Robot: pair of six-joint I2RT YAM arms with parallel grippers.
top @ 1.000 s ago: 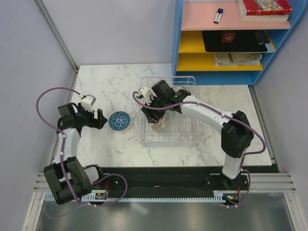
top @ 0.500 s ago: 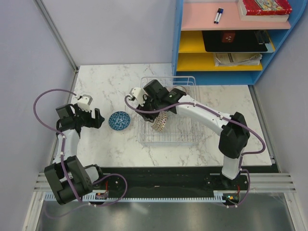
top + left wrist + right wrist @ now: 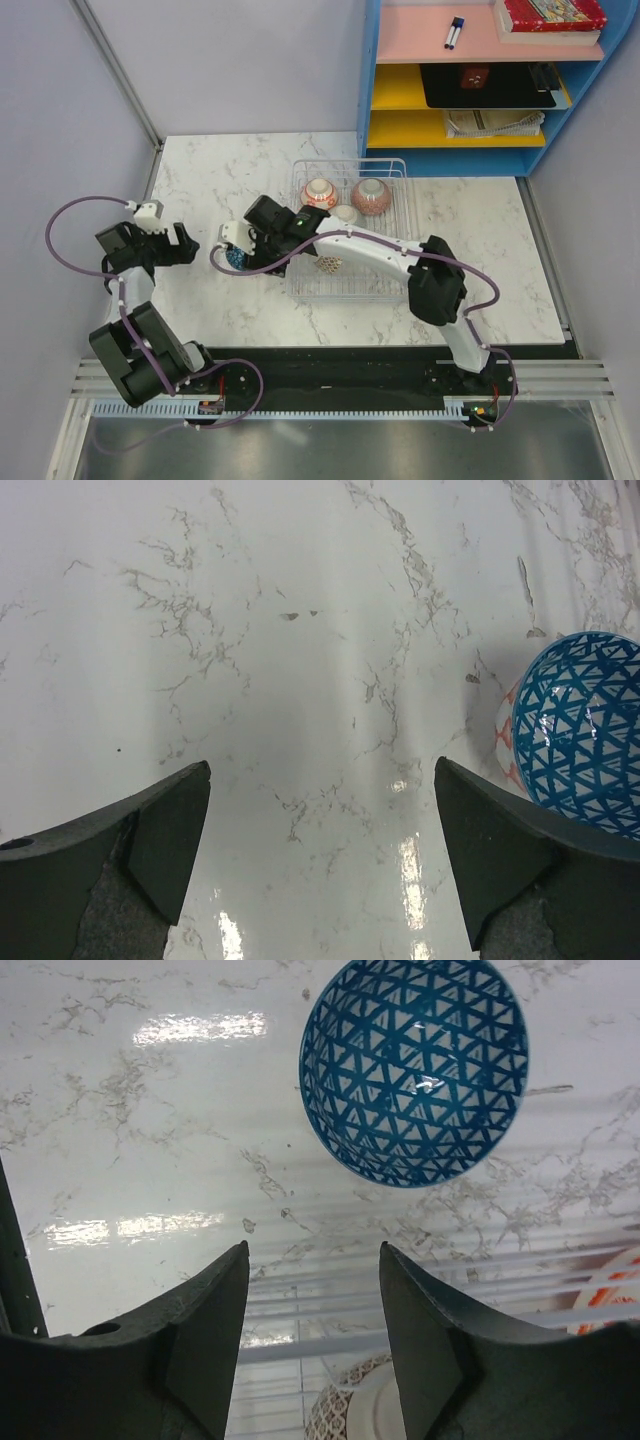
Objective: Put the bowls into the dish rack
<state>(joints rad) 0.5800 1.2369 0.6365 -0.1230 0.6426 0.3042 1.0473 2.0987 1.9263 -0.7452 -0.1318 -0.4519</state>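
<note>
Blue bowl (image 3: 415, 1070), arm-hidden from above, shows whole before the right gripper (image 3: 312, 1255); it and the left gripper (image 3: 320, 770) gape empty.

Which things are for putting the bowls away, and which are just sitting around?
For the job: blue bowl on the table; dish rack; inside it, red-and-white bowl, reddish bowl, pale bowl, brown bowl.
Just lying about: pens, books, papers, all on the blue shelf.

2 dark fingers (image 3: 160, 830) spread wide, white marble table (image 3: 300, 680), blue lattice bowl (image 3: 585, 730) at right edge
</note>
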